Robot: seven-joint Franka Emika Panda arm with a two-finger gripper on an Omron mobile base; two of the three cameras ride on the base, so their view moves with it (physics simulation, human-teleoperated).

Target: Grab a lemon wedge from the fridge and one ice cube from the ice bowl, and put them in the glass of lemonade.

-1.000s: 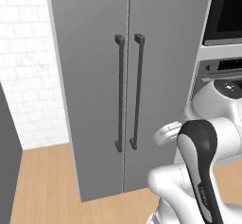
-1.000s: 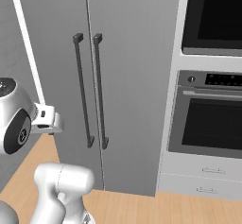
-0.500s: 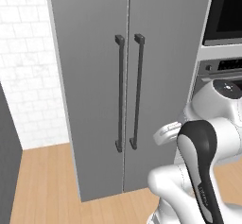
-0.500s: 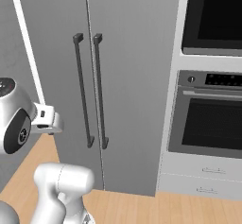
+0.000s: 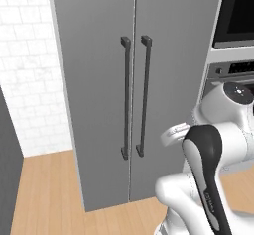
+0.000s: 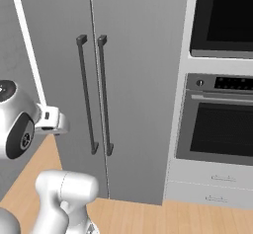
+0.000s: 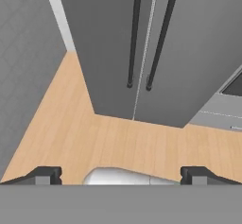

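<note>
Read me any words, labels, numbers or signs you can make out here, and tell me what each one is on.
Nothing here can be read.
Oven control panel: small pale marks, too blurred to read.
Fridge doors: plain grey, no lettering visible.

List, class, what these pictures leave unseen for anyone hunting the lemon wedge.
- Inside of the tall grey brushed double-door fridge: hidden in all views by its shut doors, so no wedge can be confirmed.
- Fridge top: cut off by the upper edge of both base views.
- Black-fronted wall oven: cut off by the right base view's right edge.
</note>
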